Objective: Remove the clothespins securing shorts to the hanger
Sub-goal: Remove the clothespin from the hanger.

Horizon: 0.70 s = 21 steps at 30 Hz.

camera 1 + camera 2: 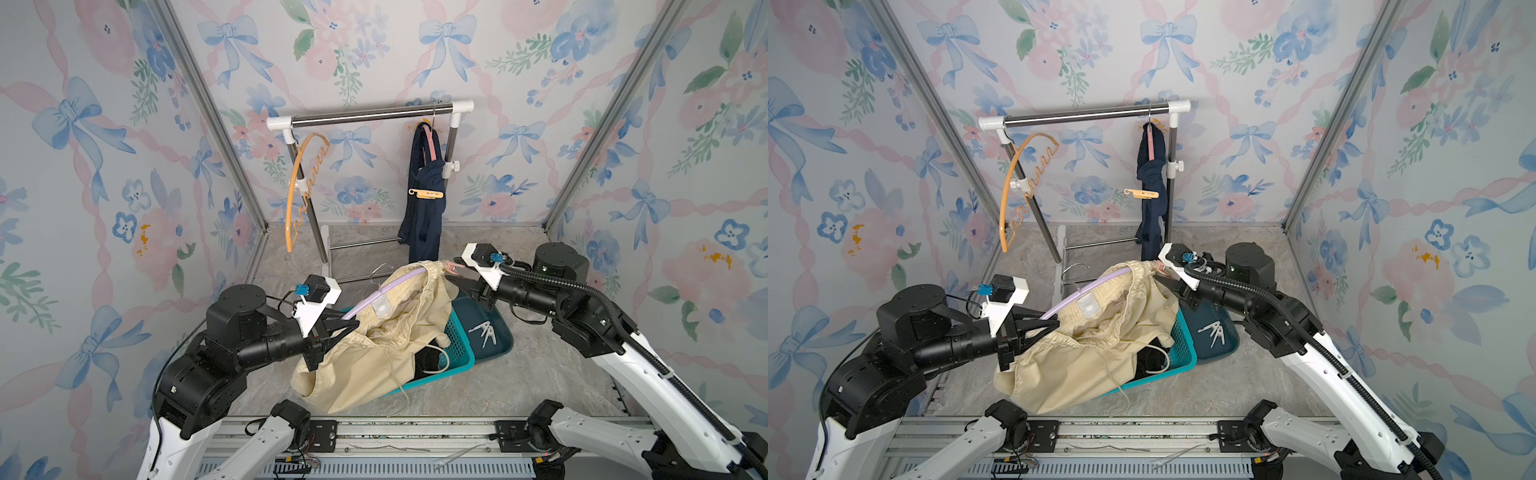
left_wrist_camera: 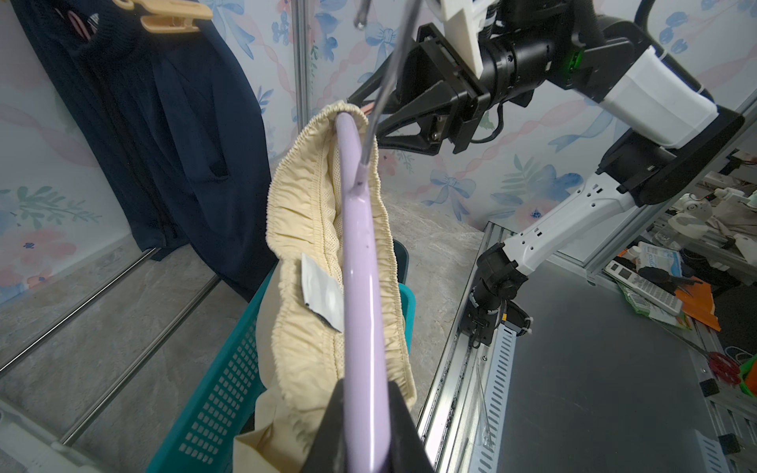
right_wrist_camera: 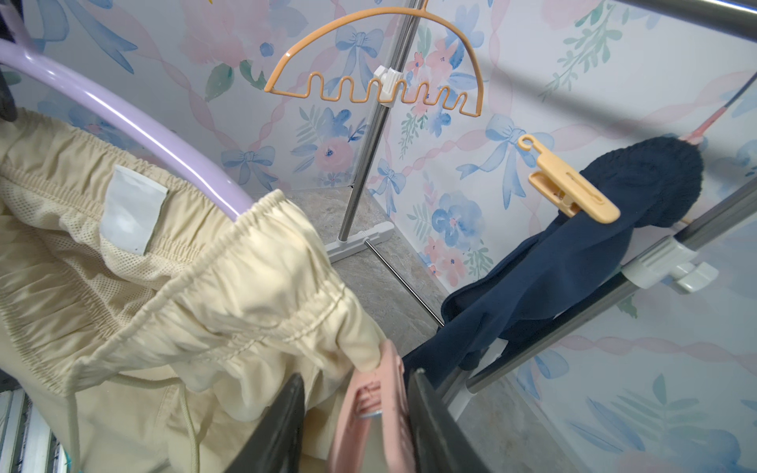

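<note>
1. Counter [image 1: 519, 386]: grey marbled surface carrying everything listed below.
2. Left tool [image 2: 364, 393]: clamped shut on one end of the lavender hanger [image 2: 360, 245] and holding it raised above the basket.
3. Cream shorts [image 1: 374, 353]: the waistband is threaded over the lavender hanger. The legs drape down across the near rim of the teal basket [image 1: 459, 345] onto the counter, with a pale drawstring trailing.
4. Black shorts [image 1: 428, 361]: lying inside the teal basket, partly covered by the cream pair, with a pale cord loop showing.
5. Dark teal bin [image 1: 505, 332]: touching the basket's right side and holding a small heap of white clothespins [image 1: 484, 332].
6. Pink clothespin [image 3: 391, 389]: biting the cream waistband at the far end of the lavender hanger.
7. Right tool [image 3: 357, 374]: the jaws stand on either side of the pink clothespin. There is a clear gap on one side, so it is not clamped.
8. Clothes rack [image 1: 370, 115]: a steel rail with white corner joints, standing at the back of the counter.
9. Navy shorts [image 1: 424, 199]: hanging from a pink hanger [image 1: 434, 145] at the rail's right end. A yellow-orange clothespin [image 1: 428, 193] is clipped across them and sticks out sideways.
10. Orange hanger [image 1: 297, 187]: bare, with a wavy lower bar, hanging at the rail's left end.
</note>
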### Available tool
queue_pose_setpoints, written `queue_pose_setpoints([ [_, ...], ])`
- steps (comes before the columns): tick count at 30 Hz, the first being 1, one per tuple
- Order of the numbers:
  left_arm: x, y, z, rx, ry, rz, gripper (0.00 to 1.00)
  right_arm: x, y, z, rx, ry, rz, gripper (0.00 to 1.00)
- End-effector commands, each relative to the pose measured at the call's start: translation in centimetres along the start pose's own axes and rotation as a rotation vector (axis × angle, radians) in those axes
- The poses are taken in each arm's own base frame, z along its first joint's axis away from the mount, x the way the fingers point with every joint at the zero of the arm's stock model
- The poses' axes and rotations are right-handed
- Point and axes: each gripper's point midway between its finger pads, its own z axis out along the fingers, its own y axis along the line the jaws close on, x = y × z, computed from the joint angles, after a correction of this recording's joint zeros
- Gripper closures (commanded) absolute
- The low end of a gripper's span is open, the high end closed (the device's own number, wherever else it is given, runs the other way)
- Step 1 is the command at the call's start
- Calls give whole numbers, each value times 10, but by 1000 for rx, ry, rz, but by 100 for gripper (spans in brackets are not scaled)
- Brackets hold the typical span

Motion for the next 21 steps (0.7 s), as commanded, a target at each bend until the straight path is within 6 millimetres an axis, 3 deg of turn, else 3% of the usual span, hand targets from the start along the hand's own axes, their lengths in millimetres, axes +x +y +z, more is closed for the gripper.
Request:
queue_pose_setpoints([
  [1, -19, -8, -5, 29, -79, 75, 100, 0, 2, 0, -22, -6, 19, 62],
  [3, -19, -8, -5, 31, -78, 74, 100, 1, 2, 1, -20, -2, 22, 64],
  [13, -21, -6, -6, 12, -82, 67, 100, 4, -1, -1, -3, -1, 39, 100],
  [21, -19, 8, -5, -60, -71, 53, 100, 5, -16, -13, 108, -2, 63, 100],
])
